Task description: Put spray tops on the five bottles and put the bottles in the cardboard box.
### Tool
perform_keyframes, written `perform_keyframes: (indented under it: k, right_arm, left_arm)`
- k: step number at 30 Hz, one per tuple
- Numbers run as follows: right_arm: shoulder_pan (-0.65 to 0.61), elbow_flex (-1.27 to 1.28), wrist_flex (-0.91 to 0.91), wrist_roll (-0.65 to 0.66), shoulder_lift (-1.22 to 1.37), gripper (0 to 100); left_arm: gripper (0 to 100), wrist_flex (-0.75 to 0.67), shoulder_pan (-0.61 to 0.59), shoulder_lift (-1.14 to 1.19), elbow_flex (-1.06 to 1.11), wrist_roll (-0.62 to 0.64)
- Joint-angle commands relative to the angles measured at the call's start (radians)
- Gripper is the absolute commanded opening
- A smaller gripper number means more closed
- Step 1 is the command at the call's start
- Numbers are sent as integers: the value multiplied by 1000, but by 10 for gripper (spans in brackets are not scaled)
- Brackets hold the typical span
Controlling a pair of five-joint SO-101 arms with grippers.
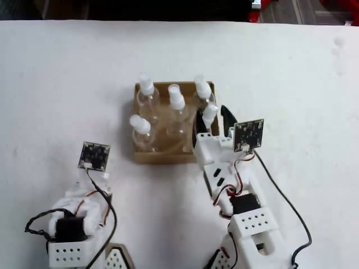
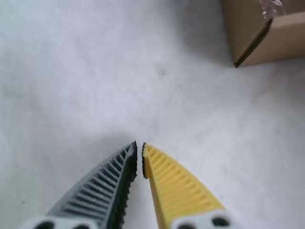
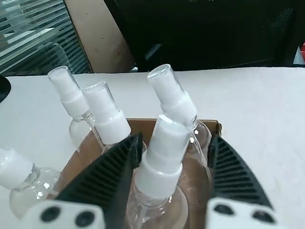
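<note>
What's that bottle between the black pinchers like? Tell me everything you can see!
The bottle is see-through, glass or plastic by its look, with a round body. A white spray top with a clear cap is already on it. It stands upright in the cardboard box, by the wall nearest the right arm. The right gripper is open around its top, one black finger on each side.

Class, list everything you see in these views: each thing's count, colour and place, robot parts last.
Cardboard box: one, brown, mid-table.
Bottles: five, clear, inside the box.
Spray tops: five, white, one on each bottle.
Table: one, white, under everything.
Left arm: one, white; grey and yellow jaws shut above bare table.
Right arm: one, white; black jaws open either side of one bottle.
</note>
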Motion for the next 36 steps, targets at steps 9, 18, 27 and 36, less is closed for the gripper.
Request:
perform_keyframes:
  k: [9,18,27,36]
  right_arm:
    - [-61,-43,-21,-11,-4,98]
    - [-62,-43,-21,-9,-10,98]
    - [-64,-41,128,-11,-168,96]
    - [-61,-51,128,-9,-171,94]
  left_arm:
    - [25,-23,13,-8,-2,-6]
    - [25,-23,13,-8,-2,-6]
    - [25,-23,13,-8,-2,-6]
    - [25,-23,13,-8,-2,-6]
